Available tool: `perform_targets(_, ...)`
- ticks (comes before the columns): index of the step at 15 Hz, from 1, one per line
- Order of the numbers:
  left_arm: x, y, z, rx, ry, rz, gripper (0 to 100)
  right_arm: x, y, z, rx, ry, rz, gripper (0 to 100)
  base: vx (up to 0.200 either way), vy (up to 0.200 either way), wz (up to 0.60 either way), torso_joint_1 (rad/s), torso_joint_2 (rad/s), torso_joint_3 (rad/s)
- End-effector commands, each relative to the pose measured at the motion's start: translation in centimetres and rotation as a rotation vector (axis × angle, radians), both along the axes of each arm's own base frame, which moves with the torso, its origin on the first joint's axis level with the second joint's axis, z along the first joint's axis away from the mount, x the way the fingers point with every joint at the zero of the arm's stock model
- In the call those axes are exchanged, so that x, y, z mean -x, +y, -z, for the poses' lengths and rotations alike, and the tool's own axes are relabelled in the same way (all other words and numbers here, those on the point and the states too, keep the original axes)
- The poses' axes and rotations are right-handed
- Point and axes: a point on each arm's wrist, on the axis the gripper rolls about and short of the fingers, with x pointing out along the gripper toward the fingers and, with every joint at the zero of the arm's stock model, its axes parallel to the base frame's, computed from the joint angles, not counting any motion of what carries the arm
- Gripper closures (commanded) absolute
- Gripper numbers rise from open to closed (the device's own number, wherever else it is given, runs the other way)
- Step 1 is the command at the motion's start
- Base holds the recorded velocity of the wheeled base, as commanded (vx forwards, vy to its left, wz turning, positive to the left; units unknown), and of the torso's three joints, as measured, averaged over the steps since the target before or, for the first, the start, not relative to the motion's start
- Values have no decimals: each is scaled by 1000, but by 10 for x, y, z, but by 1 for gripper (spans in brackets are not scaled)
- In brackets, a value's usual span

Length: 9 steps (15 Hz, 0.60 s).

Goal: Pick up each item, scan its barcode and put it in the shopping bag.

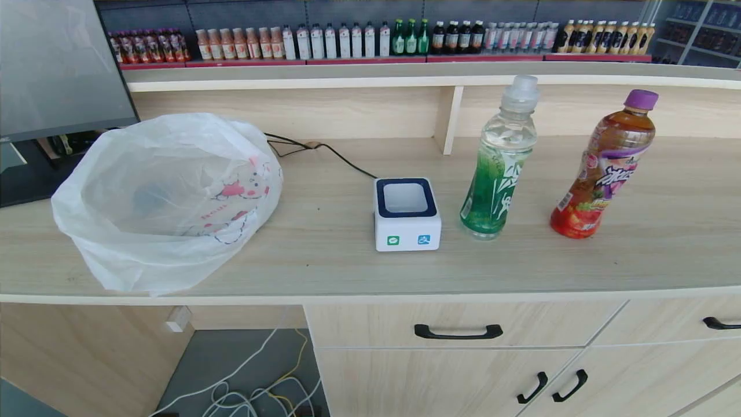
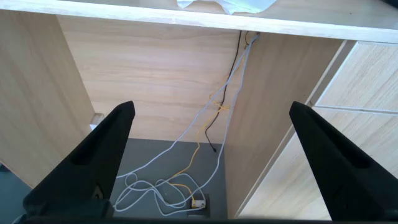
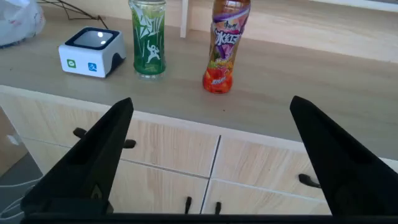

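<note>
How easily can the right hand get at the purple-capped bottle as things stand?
Probably easily. The open right hand sits low before the drawers, facing the purple-capped bottle, which stands upright, apart from the green bottle. Nothing stands between; it must only rise above the counter edge.

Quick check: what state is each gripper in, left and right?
Left gripper: open, holding nothing.
Right gripper: open, holding nothing.
</note>
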Motion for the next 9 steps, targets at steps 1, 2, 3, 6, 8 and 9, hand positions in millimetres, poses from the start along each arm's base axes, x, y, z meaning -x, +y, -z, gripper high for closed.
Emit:
perform_targets(1, 0, 0, 0, 0, 0, 0, 0, -33, 2, -37, 12, 47, -46, 0, 0, 0, 0, 0, 0, 0)
perform_targets(2, 0, 0, 0, 0, 0, 0, 0, -45, 3, -53, 15, 21, -53, 0, 0, 0, 0, 0, 0, 0)
perform_targets(3, 0, 0, 0, 2, -1, -1, 0, -50, 3, -60, 16, 1, -55, 0, 0, 0, 0, 0, 0, 0)
perform_targets(6, 0, 0, 0, 2, 0, -1, 0, -93, 8, -98, 59, -121, -59, 0, 0, 0, 0, 0, 0, 0)
perform_targets(8, 0, 0, 0, 2, 0, 0, 0, -110, 11, -104, 60, -105, -70, 0, 0, 0, 0, 0, 0, 0)
perform_targets(9, 0, 0, 0, 0, -1, -1, 0, -120, 12, -102, 58, -94, -71, 0, 0, 0, 0, 0, 0, 0)
